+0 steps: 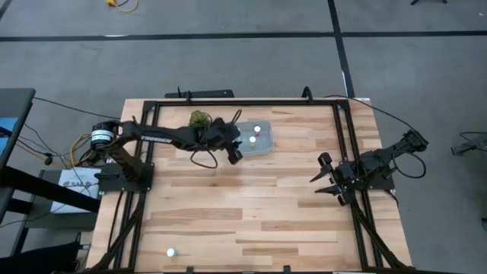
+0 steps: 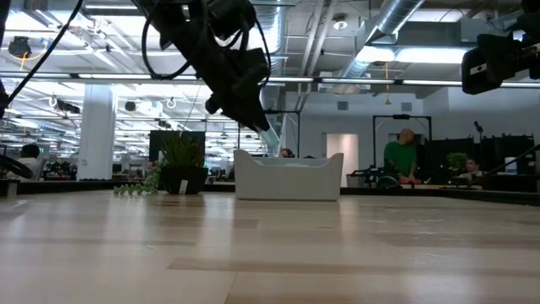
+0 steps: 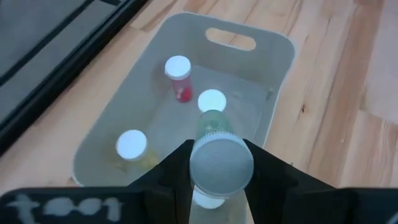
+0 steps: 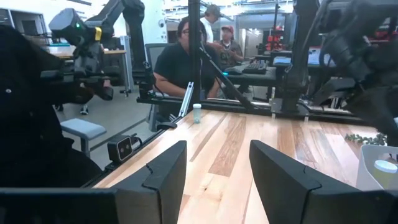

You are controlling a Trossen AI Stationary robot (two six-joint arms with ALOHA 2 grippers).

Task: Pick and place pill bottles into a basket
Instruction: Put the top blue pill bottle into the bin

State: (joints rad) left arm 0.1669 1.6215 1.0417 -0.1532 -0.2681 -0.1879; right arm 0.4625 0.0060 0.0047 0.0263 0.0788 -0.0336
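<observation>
Left pincer [image 3: 221, 180] is hanging over the basket [image 3: 118, 106] at the far side of the counter [image 1: 251, 213], clamped on one bottle [image 3: 221, 163] just under its cap. The bottle is riding upright between the two fingers [image 3: 171, 171], body pointing down into the bin. In the high view the same pincer [image 1: 234, 150] is sitting at the basket's [image 1: 266, 148] near-left edge.

Handling, as a judgement: the bottles are looking small, light and rigid, with smooth plastic sides likely to slip under a loose grip. Best hold is across the body just below the cap, where the cap lip acts as a stop. They are probably not fragile, so a short drop into the bin should do no harm. An upright bottle may tip when nudged. The basket is thin-walled and light, and could slide if bumped.

Count:
- Bottles in the basket: four showing in the left wrist view, one reddish [image 3: 179, 74], one yellowish [image 3: 132, 147], one greenish, one with a white cap [image 3: 211, 101] partly hidden behind the held bottle.
- Bottle in the grip: one.
- Bottle out on the counter: one, at the near-left corner [image 1: 171, 251], well apart from the basket.
- Baskets: one.
- Total bottles visible: six.

Right pincer [image 1: 329, 183] is parked at the right side of the counter, fingers spread, holding nothing.
</observation>
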